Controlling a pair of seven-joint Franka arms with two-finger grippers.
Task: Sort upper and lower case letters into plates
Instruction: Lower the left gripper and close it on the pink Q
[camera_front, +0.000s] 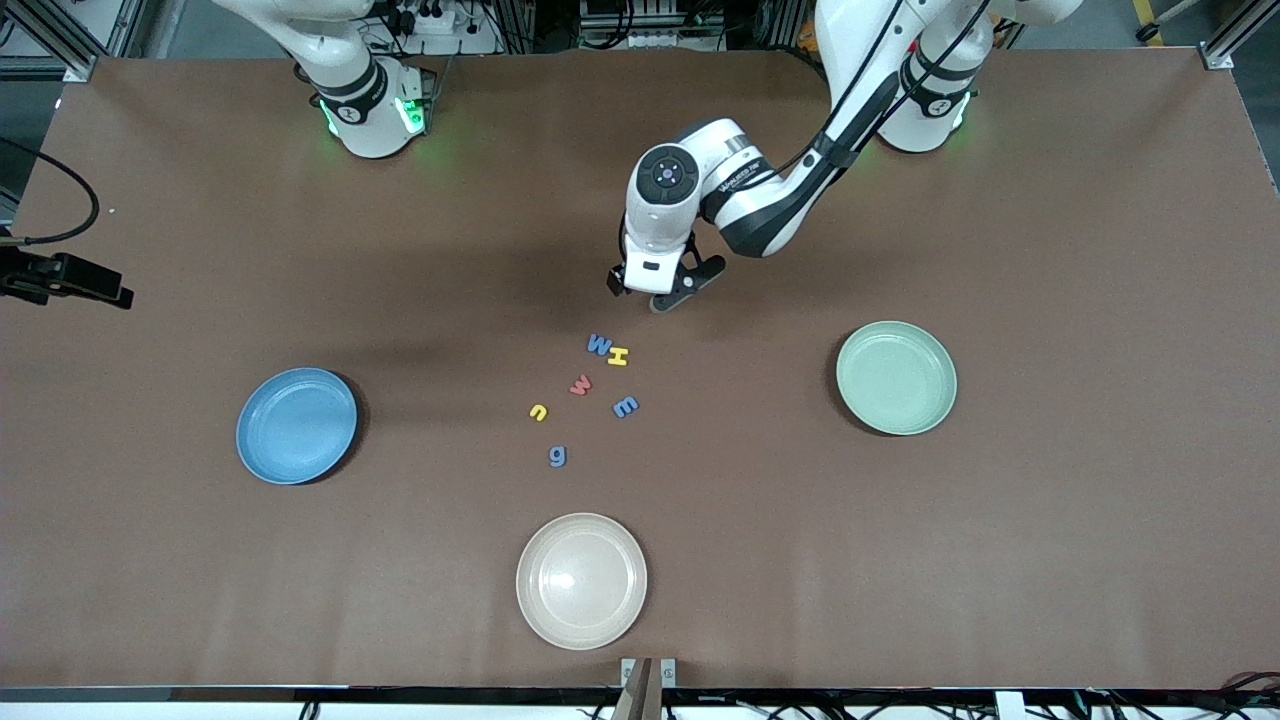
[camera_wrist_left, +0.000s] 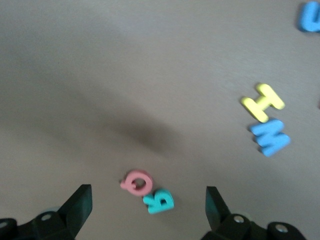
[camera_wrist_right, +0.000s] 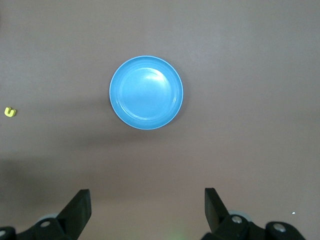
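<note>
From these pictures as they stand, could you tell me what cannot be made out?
- Pink letter and teal letter: hidden under the left gripper in the front view; seen in the left wrist view alone, blurred.
- Right gripper: partly out of the front view; high over the blue plate.
- A blue letter: cut off by the left wrist view's edge.

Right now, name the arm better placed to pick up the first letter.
Left. Its open gripper hangs low over the pink and teal letters. The right gripper, also open, sits high above the blue plate.
</note>
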